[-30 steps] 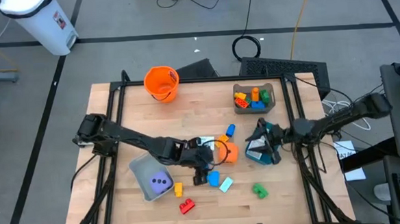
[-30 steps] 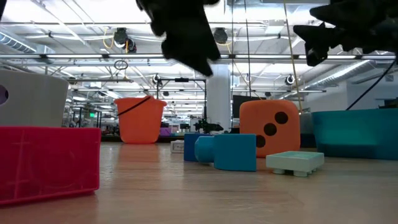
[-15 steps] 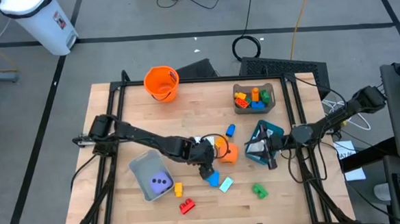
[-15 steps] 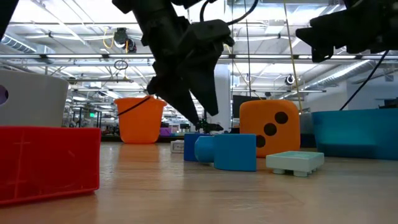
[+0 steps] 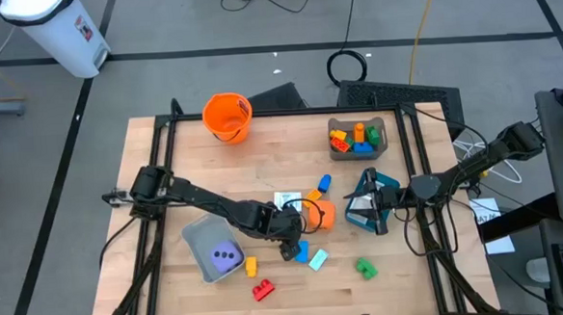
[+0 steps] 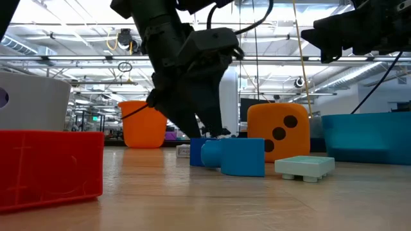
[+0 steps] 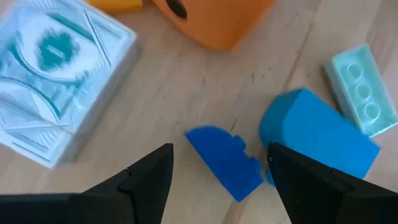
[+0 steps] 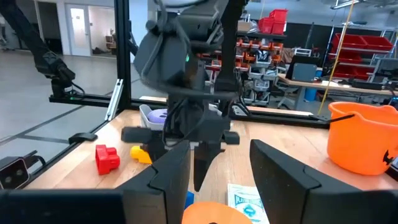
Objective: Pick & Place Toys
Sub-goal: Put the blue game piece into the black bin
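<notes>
Toys lie scattered over the wooden table (image 5: 262, 158), and the coming move is judged to turn on one of them, a small flat blue block (image 7: 225, 160) at the table's middle. Taken from the left in the high view, a grey bin (image 5: 209, 248) holding a purple die (image 5: 226, 258) is seen first, with a yellow block (image 5: 251, 266) and a red block (image 5: 263, 291) just beside it. Next comes the left gripper (image 5: 288, 242), lowered close over the cluster of blue pieces. In the left wrist view its two dark fingers (image 7: 152, 177) are seen spread wide with nothing between them, and the flat blue block lies directly ahead in the line of the gap, its long axis slanted across that gap rather than along it. A larger blue block (image 7: 317, 134) touches or nearly touches it on one side, and a pale teal brick (image 7: 359, 89) lies just beyond that. A white picture card (image 7: 56, 81) and the orange die (image 7: 214, 18) sit farther ahead, apart from the block. Farther right in the high view, a green block (image 5: 365, 267) lies alone, and the right gripper (image 5: 366, 211) is held above the teal bin (image 5: 372, 186), its fingers parted and empty in its own wrist view. The left arm is plainly the nearer one, so the pick is judged to be its work, probably with a small turn of the wrist to square the fingers to the block.
</notes>
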{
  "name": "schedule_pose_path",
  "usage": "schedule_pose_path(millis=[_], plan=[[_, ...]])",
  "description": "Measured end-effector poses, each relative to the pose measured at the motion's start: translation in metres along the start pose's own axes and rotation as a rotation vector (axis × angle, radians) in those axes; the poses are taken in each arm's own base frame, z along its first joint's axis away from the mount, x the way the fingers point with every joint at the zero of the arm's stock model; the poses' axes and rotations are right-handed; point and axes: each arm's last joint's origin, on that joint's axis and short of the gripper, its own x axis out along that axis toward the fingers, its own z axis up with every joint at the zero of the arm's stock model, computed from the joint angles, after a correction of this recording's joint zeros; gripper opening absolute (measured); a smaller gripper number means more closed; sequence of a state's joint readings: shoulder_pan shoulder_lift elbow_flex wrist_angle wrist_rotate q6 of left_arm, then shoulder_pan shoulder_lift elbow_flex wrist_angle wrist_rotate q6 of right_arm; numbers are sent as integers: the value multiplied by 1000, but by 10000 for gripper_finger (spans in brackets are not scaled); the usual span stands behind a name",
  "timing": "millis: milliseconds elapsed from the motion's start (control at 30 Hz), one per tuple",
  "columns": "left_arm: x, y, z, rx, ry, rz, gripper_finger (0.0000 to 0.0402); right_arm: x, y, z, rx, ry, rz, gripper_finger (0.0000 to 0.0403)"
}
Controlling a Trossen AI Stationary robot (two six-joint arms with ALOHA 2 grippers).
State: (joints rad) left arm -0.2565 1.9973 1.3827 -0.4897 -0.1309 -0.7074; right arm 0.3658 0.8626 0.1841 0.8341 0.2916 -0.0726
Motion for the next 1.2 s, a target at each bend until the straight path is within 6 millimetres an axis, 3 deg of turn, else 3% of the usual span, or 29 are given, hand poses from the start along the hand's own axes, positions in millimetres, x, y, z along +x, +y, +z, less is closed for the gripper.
schedule_pose_path(millis=[467, 900, 1000, 1200], plan=[[15, 7, -6, -11, 76, 32, 261, 0, 0, -2, 3, 15, 2, 157], [14, 17, 0, 73, 90, 52, 100, 0, 0, -2, -1, 15, 5, 157], [4, 19, 3, 90, 91, 49, 100, 0, 0, -2, -7, 14, 6, 157], [-42, 21, 13, 113, 6, 60, 100, 0, 1, 0, -29, -5, 42, 157]])
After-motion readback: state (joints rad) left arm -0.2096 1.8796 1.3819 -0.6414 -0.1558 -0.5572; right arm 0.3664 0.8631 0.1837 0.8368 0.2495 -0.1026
